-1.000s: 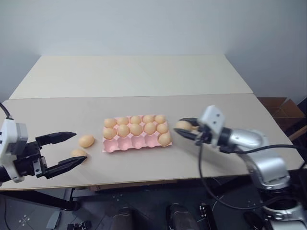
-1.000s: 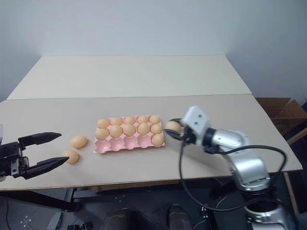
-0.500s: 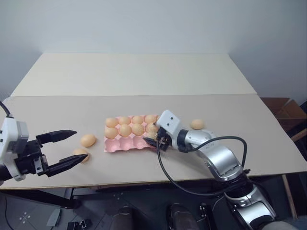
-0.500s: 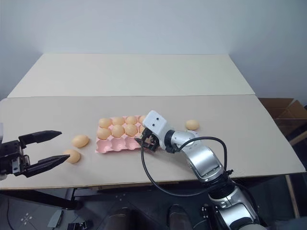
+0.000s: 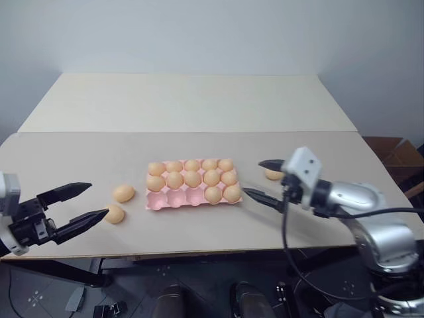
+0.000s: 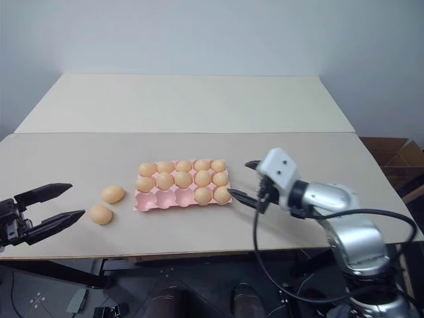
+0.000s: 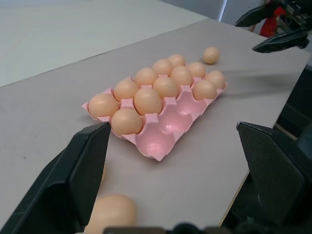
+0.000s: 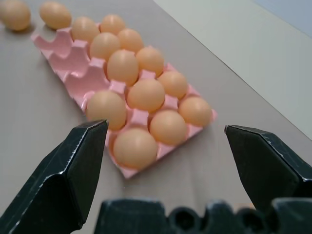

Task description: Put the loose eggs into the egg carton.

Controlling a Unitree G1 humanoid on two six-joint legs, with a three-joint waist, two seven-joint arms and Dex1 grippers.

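Note:
The pink egg carton (image 5: 159, 201) lies mid-table with its back and middle rows full and two eggs at the right end of the front row. Two loose eggs (image 5: 123, 193) (image 5: 114, 214) rest left of it, and a third loose egg (image 5: 273, 174) lies to its right. My right gripper (image 5: 255, 177) hovers open just right of the carton, empty, with that third egg behind it. My left gripper (image 5: 97, 200) stands open at the left, its lower fingertip close to the nearer loose egg. In the right wrist view the fingers (image 8: 73, 170) frame the carton (image 8: 73, 61).
The table (image 5: 199, 106) is two joined boards, the back one bare. A brown cardboard box (image 5: 391, 149) stands off the table's right edge. The front edge runs close below both grippers.
My right gripper carried an egg over the carton, left it in the front row, then drew back to the right and now stands open. The left gripper drifted a little to the left.

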